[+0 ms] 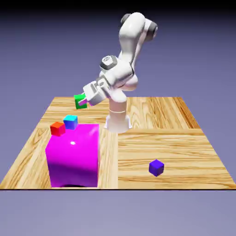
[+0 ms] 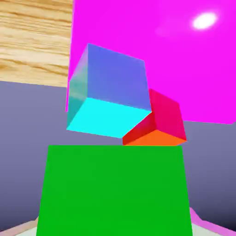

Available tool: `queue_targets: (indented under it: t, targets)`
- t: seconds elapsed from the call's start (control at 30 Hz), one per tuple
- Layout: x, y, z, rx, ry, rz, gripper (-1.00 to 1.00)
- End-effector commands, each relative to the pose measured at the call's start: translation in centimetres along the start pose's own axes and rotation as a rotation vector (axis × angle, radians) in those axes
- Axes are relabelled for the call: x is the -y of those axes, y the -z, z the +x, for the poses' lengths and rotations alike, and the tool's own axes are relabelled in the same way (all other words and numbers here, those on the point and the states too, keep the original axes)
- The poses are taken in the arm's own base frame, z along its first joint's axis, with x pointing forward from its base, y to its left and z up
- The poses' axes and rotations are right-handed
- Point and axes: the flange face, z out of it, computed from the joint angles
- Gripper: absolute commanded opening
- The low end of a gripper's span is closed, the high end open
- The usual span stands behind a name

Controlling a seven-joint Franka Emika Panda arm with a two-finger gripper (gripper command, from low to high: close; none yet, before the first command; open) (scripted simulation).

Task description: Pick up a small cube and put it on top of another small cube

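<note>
Gripper: you have the gripper (image 1: 85,99) up in the air over the far left part of the table (image 1: 156,138), its jaws clamped tight on the green cube (image 1: 80,102).
Green cube: it sits between the fingers, clear of the table, above and a little behind the blue cube (image 1: 70,121) as the exterior view shows it.
Blue cube: it rests on top of the magenta block (image 1: 73,154), just beside the red cube (image 1: 57,128), which lies toward the exterior view's left.
Only in the exterior view: you see the whole arm, the full table and the purple cube (image 1: 156,167), alone and well apart toward the exterior view's right.
Only in the hand view: the green cube (image 2: 114,190) fills the lower part and hides the finger tips; beyond it the blue cube (image 2: 110,94) shows its cyan face, with the red cube (image 2: 159,120) touching or nearly touching it, and the magenta block (image 2: 184,60) behind both.
Unclear: from the hand view you cannot tell whether blue and red actually touch.
</note>
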Motion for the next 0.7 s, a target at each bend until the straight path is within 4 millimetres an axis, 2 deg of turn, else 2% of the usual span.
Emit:
queue_targets:
  t: [0.0, 0.3, 0.67]
  targets:
    - [0.0, -0.1, 0.1, -0.002, -0.001, -0.002, -1.00]
    - [0.2, -2.0, 0.8, 0.011, 0.006, -0.013, -1.00]
    - [2.1, -7.0, 1.2, 0.059, 0.048, -0.004, -1.00]
